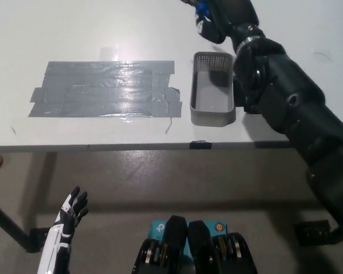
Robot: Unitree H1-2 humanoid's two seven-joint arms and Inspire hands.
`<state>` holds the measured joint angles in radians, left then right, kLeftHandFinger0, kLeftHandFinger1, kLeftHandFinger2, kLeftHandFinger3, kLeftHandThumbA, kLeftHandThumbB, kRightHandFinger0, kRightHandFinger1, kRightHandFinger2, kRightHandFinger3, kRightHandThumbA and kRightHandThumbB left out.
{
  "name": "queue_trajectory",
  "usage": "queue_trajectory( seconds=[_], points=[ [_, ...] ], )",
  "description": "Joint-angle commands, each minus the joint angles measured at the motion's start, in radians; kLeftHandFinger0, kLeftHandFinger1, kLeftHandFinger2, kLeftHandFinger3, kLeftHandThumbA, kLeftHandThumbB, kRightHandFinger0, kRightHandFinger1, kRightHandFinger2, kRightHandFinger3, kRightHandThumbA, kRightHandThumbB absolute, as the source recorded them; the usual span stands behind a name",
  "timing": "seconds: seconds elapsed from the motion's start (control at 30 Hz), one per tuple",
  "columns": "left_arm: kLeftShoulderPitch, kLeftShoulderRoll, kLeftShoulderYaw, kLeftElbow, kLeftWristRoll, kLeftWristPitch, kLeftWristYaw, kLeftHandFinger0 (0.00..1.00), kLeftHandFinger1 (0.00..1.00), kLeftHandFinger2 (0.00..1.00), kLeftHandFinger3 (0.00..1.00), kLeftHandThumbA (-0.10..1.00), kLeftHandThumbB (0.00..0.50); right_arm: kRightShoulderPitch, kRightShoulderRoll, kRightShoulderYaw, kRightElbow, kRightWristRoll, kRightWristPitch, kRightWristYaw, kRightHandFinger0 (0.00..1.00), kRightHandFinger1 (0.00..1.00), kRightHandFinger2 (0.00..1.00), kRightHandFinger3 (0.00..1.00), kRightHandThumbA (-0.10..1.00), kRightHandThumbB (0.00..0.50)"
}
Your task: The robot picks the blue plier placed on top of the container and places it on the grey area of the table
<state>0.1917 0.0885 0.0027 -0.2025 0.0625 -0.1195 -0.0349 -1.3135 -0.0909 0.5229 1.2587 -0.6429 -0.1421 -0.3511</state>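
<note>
My black right hand (227, 16) is raised at the top edge of the head view, above the far end of the grey container (212, 114). It is shut on the blue plier (200, 9), of which only a blue bit of handle shows; the rest is cut off by the frame or hidden by the hand. The container now stands empty on the white table. The grey taped area (106, 88) lies to the container's left. My white left hand (68, 216) hangs low at the bottom left, below the table edge, fingers apart and holding nothing.
A black flat pad lies behind my right arm, mostly hidden. The table's front edge (131, 146) runs across the middle of the view, with floor below it. A dark table leg (8, 228) shows at the lower left.
</note>
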Motion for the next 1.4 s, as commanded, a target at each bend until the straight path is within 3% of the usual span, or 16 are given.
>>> queue_trajectory(
  seconds=[0.0, 0.07, 0.17, 0.23, 0.37, 0.5, 0.6, 0.73, 0.87, 0.9, 1.0, 1.07, 1.1, 1.13, 1.23, 1.37],
  points=[
    [0.014, 0.007, -0.008, -0.035, -0.001, -0.025, -0.010, 1.00, 1.00, 1.00, 1.00, 1.00, 0.000, -0.096, 0.063, -0.008, -0.036, 0.003, 0.012, -0.013, 0.00, 0.37, 0.83, 0.73, -0.10, 0.219],
    [0.010, 0.007, -0.010, -0.028, 0.000, -0.031, -0.010, 1.00, 1.00, 1.00, 1.00, 1.00, 0.000, -0.102, 0.097, -0.006, -0.023, 0.001, 0.009, -0.030, 0.00, 0.31, 0.75, 0.43, -0.10, 0.238],
    [0.026, 0.001, -0.018, -0.033, -0.001, -0.033, -0.011, 1.00, 1.00, 1.00, 1.00, 1.00, 0.000, -0.099, 0.145, 0.001, -0.023, -0.004, 0.019, -0.024, 0.00, 0.32, 0.76, 0.38, -0.10, 0.229],
    [0.029, -0.002, -0.024, -0.038, 0.001, -0.028, -0.011, 1.00, 1.00, 1.00, 1.00, 1.00, 0.000, -0.100, 0.170, 0.002, -0.021, -0.003, 0.018, -0.007, 0.00, 0.35, 0.79, 0.51, -0.10, 0.224],
    [0.026, -0.005, -0.030, -0.029, 0.002, -0.029, -0.009, 1.00, 1.00, 1.00, 1.00, 1.00, 0.000, -0.108, 0.230, 0.001, 0.020, 0.001, 0.024, -0.013, 0.00, 0.27, 0.67, 0.40, -0.10, 0.235],
    [0.015, -0.002, -0.027, -0.028, 0.003, -0.024, -0.006, 1.00, 1.00, 1.00, 1.00, 1.00, 0.000, -0.089, 0.281, 0.018, 0.071, -0.008, 0.028, -0.019, 0.00, 0.31, 0.80, 0.69, -0.10, 0.208],
    [0.013, -0.003, -0.034, -0.022, 0.012, -0.024, -0.006, 1.00, 1.00, 1.00, 1.00, 1.00, 0.000, -0.055, 0.290, 0.025, 0.101, -0.006, 0.027, -0.014, 0.00, 0.30, 0.80, 0.64, -0.10, 0.213],
    [0.034, -0.003, -0.043, -0.024, 0.021, -0.038, -0.004, 1.00, 1.00, 1.00, 1.00, 1.00, 0.000, -0.008, 0.306, 0.038, 0.131, -0.008, 0.052, 0.003, 0.00, 0.24, 0.65, 0.35, -0.10, 0.219],
    [0.028, 0.003, -0.049, -0.021, 0.020, -0.043, -0.008, 1.00, 1.00, 1.00, 1.00, 1.00, 0.000, 0.013, 0.296, 0.053, 0.146, -0.012, 0.044, 0.002, 0.00, 0.21, 0.55, 0.32, -0.10, 0.225],
    [0.022, 0.004, -0.051, -0.018, 0.023, -0.040, -0.007, 1.00, 1.00, 1.00, 1.00, 1.00, 0.000, 0.014, 0.290, 0.047, 0.150, -0.001, 0.049, 0.021, 0.07, 0.28, 0.56, 0.30, -0.10, 0.230],
    [0.026, 0.006, -0.056, -0.021, 0.026, -0.037, -0.009, 1.00, 1.00, 1.00, 1.00, 1.00, 0.000, 0.033, 0.281, 0.048, 0.152, -0.002, 0.052, 0.010, 0.02, 0.25, 0.38, 0.31, -0.10, 0.232],
    [0.025, 0.009, -0.060, -0.022, 0.026, -0.036, -0.012, 1.00, 1.00, 1.00, 1.00, 1.00, 0.000, 0.041, 0.279, 0.009, 0.156, 0.041, 0.077, 0.066, 0.13, 0.29, 0.46, 0.44, -0.10, 0.202],
    [0.021, 0.008, -0.061, -0.021, 0.029, -0.033, -0.011, 1.00, 1.00, 1.00, 1.00, 1.00, 0.000, 0.031, 0.277, 0.024, 0.163, 0.028, 0.105, 0.136, 0.68, 0.91, 1.00, 1.00, 0.24, 0.198],
    [0.017, 0.008, -0.062, -0.020, 0.030, -0.033, -0.010, 1.00, 1.00, 1.00, 1.00, 1.00, 0.000, 0.021, 0.276, 0.044, 0.170, 0.008, 0.135, 0.189, 1.00, 1.00, 1.00, 1.00, 0.36, 0.215],
    [0.017, 0.010, -0.061, -0.025, 0.026, -0.029, -0.012, 1.00, 1.00, 1.00, 1.00, 1.00, 0.000, 0.014, 0.276, 0.031, 0.161, 0.024, 0.147, 0.236, 1.00, 1.00, 1.00, 1.00, 0.53, 0.362],
    [0.007, 0.014, -0.056, -0.022, 0.029, -0.031, -0.009, 0.99, 1.00, 1.00, 1.00, 1.00, 0.000, -0.015, 0.264, 0.027, 0.149, 0.023, 0.147, 0.234, 1.00, 1.00, 1.00, 1.00, 0.64, 0.345]
  ],
)
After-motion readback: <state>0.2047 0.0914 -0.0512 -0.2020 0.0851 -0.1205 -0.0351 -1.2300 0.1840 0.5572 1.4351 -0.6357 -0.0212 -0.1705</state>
